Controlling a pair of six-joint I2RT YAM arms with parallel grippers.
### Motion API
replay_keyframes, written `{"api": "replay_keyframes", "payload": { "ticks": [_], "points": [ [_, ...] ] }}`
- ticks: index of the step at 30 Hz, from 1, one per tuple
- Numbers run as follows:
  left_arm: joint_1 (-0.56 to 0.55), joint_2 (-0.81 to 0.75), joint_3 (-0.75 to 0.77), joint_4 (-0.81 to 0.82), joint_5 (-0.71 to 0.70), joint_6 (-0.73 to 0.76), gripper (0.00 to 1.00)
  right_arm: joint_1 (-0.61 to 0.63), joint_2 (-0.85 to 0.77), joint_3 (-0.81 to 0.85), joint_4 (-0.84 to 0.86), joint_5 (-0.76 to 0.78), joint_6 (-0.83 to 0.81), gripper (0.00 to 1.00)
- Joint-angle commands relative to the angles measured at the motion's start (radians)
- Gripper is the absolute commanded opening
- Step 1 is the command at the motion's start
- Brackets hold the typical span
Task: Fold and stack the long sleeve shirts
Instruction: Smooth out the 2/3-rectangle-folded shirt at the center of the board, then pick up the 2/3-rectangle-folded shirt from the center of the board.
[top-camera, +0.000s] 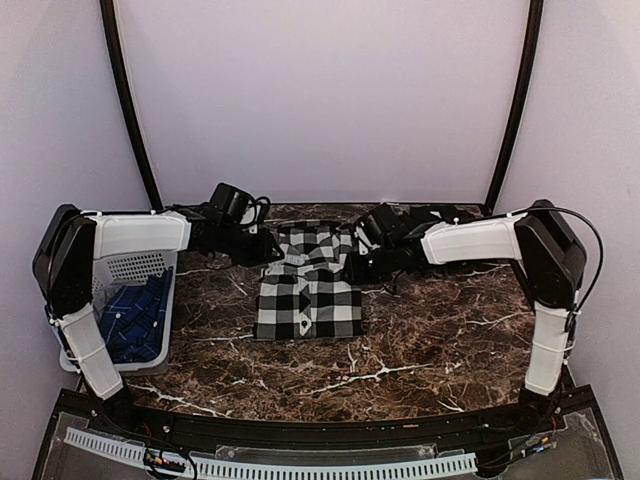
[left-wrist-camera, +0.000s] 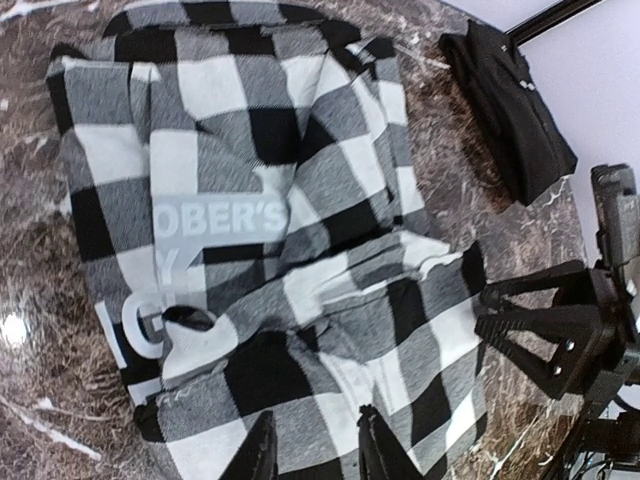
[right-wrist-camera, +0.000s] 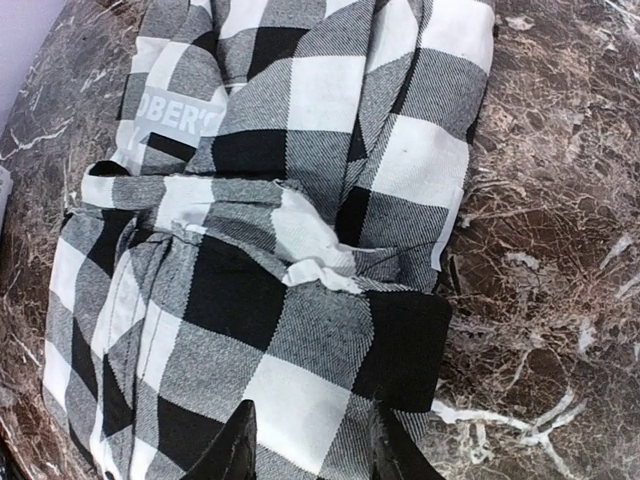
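One long sleeve shirt (top-camera: 308, 285), in large black-and-white check, lies partly folded on the marble table, with a sleeve laid across its far end. White letters on its band (left-wrist-camera: 215, 215) show in the left wrist view, and the band (right-wrist-camera: 180, 110) shows in the right wrist view too. My left gripper (top-camera: 272, 250) hovers at the shirt's left side. Its fingers (left-wrist-camera: 262, 448) stand apart over flat cloth (left-wrist-camera: 300, 200). My right gripper (top-camera: 352, 262) is at the right side, open just above the folded sleeve (right-wrist-camera: 300, 330). Neither pinches cloth.
A white perforated basket (top-camera: 135, 268) stands at the left edge with blue cloth (top-camera: 135, 320) inside. A black item (left-wrist-camera: 510, 110) lies beyond the shirt, and it is a folded garment. Brown marble table (top-camera: 440, 330) spreads to the right and front.
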Motion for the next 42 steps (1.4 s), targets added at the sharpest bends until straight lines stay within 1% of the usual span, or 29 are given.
{"api": "replay_keyframes", "payload": {
  "ticks": [1, 7, 11, 16, 23, 28, 34, 37, 42],
  "points": [
    [0.002, -0.011, -0.066, -0.022, -0.016, -0.006, 0.26, -0.006, 0.08, 0.065, -0.004, 0.036, -0.011, 0.34],
    [0.002, -0.055, -0.124, -0.025, -0.014, -0.016, 0.26, -0.006, 0.182, 0.136, -0.025, 0.025, -0.023, 0.33],
    [0.002, -0.086, -0.164, -0.035, -0.006, -0.022, 0.26, -0.005, 0.19, 0.135, -0.051, 0.031, -0.021, 0.33],
    [0.002, -0.13, -0.206, -0.062, 0.011, -0.023, 0.26, -0.005, 0.105, 0.09, -0.07, 0.069, -0.023, 0.35],
    [-0.004, -0.201, -0.284, -0.079, 0.113, -0.069, 0.24, 0.003, -0.027, 0.009, -0.089, 0.08, -0.019, 0.36],
    [-0.031, -0.264, -0.376, -0.114, 0.111, -0.101, 0.24, 0.055, -0.105, -0.097, -0.095, 0.081, 0.002, 0.35],
    [-0.052, -0.348, -0.495, -0.108, 0.113, -0.143, 0.24, 0.13, -0.191, -0.25, -0.09, 0.075, 0.064, 0.34],
    [-0.062, -0.376, -0.545, -0.089, 0.123, -0.164, 0.23, 0.154, -0.212, -0.288, -0.087, 0.073, 0.089, 0.34],
    [-0.089, -0.378, -0.584, -0.071, 0.131, -0.193, 0.23, 0.169, -0.225, -0.319, -0.074, 0.071, 0.115, 0.34]
  ]
}}
